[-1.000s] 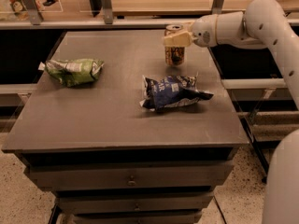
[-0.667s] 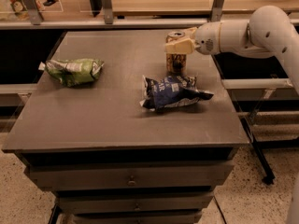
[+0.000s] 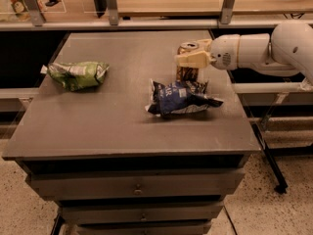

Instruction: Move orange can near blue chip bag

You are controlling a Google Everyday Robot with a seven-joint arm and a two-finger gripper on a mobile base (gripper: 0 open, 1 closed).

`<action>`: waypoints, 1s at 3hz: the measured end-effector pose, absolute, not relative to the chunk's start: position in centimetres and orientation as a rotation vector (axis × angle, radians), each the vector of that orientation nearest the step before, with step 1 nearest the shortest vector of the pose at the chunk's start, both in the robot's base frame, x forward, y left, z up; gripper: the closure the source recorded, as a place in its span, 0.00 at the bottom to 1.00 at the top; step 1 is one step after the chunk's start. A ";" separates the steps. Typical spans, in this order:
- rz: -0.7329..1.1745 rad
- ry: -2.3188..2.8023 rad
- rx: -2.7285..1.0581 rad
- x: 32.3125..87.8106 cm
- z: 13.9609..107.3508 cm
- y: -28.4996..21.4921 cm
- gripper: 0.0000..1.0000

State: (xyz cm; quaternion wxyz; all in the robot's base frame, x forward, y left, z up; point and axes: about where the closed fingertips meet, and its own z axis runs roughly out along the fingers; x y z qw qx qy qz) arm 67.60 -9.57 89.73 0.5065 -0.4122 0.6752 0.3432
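Observation:
The orange can (image 3: pixel 186 74) stands upright just behind the blue chip bag (image 3: pixel 180 97), at the right middle of the table; I cannot tell whether its base touches the table. My gripper (image 3: pixel 187 58) reaches in from the right on a white arm and is shut on the can's upper half, with one cream finger (image 3: pixel 194 59) across its front. The blue chip bag lies crumpled and flat, its back edge right against the can's foot.
A green-and-white snack bag (image 3: pixel 78 75) lies at the table's left side. The grey table (image 3: pixel 122 126) has drawers below. A shelf rail with metal posts (image 3: pixel 112 6) runs along the back. The white arm (image 3: pixel 264 50) hangs over the right edge.
My gripper has carried the orange can forward and down, from the back right of the table to just behind the blue chip bag. Both bags have stayed put.

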 end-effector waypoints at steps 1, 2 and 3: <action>0.826 1.626 -1.005 66.6 89.6 -9.5 1.00; 0.837 1.608 -1.018 66.5 89.5 -9.0 0.84; 0.836 1.626 -1.052 66.8 89.4 -8.4 0.62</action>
